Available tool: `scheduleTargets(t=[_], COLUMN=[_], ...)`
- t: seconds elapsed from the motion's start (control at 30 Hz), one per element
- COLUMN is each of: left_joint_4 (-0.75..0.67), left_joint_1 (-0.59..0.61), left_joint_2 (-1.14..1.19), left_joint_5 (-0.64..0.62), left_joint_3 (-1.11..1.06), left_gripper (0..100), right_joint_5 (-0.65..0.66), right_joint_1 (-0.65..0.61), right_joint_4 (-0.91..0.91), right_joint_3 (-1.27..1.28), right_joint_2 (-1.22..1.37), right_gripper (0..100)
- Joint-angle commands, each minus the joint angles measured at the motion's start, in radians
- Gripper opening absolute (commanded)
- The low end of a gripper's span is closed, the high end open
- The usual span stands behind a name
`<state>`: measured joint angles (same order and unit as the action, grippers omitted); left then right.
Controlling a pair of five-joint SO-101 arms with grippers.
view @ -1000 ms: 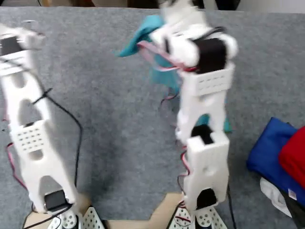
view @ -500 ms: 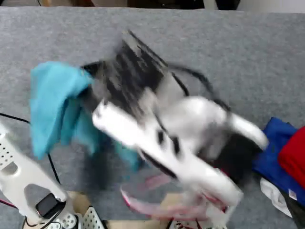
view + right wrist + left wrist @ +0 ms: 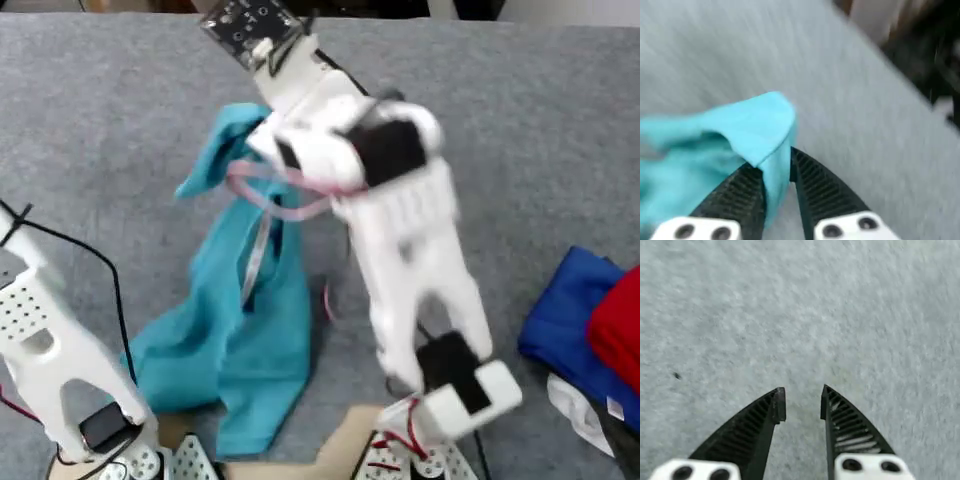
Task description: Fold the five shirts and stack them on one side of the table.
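The right gripper is clamped on a fold of the teal shirt. The cloth is pinched between its two black jaws close to their tips, and a flap of fabric curls up over them. In the high view the right arm stretches from its base across the middle of the grey felt table and holds one end of the shirt up off the surface. From that raised end the shirt hangs down and trails toward the near edge. Its lower part lies rumpled on the felt, between the two arm bases and just beside the left arm. The left gripper stands with its jaws parted by a narrow gap, nothing between them, over bare felt and apart from the teal shirt. At the table's right edge lies a blue shirt with a red shirt overlapping it and a white garment on its near side, all well apart from the teal shirt
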<state>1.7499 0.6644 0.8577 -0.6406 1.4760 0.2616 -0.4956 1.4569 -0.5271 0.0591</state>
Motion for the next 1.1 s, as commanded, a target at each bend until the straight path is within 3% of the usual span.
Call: scheduleTargets(t=[0.0,0.27,0.43,0.57,0.8,1.07], left_joint_4=[0.009,0.011,0.011,0.011,0.012,0.008], left_joint_1=[-0.072,-0.308,-0.499,-0.635,-0.713,-0.752], left_joint_2=[-0.016,-0.016,-0.016,-0.025,-0.137,-0.386], left_joint_5=[0.006,0.043,-0.034,-0.091,-0.110,-0.060], left_joint_3=[0.003,-0.011,-0.181,-0.356,-0.626,-0.980], left_gripper=[13,13,13,13,15,16], right_joint_5=[0.077,0.198,0.285,0.284,0.133,0.160], right_joint_1=[0.148,0.343,0.415,0.464,0.539,0.581], right_joint_4=[-0.235,-0.408,-0.514,-0.669,-0.971,-0.974], right_joint_3=[0.242,0.446,0.605,0.736,0.889,0.817], right_joint_2=[0.048,0.068,0.070,0.070,0.134,0.220], right_gripper=[0.5,0.5,0.5,0.5,0.5,0.5])
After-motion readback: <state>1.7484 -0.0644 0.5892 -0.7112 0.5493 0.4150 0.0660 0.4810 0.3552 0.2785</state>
